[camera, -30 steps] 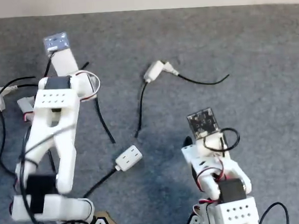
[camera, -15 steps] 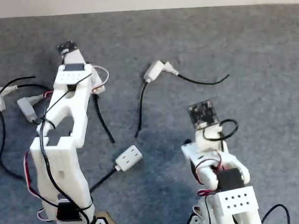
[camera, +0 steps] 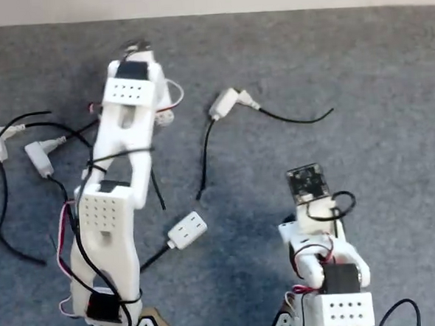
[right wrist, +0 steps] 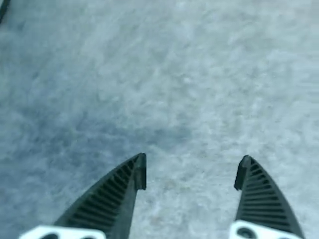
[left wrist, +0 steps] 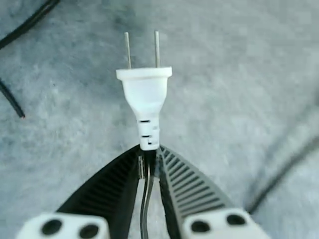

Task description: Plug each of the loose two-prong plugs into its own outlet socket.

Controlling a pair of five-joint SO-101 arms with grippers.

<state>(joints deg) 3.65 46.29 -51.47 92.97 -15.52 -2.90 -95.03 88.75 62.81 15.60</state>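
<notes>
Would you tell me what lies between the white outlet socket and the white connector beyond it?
A black cable from the connector, ending short of the outlet socket; high view.

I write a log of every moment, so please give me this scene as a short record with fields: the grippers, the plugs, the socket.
left gripper: shut on the cord end of a white two-prong plug, prongs pointing away from it
right gripper: open, holding nothing, above the grey mat
outlet socket: white, on a black cord, lying between the two arms, nothing plugged in
other parts: angled white connector farther back; white cord ends on the left arm's outer side
</notes>
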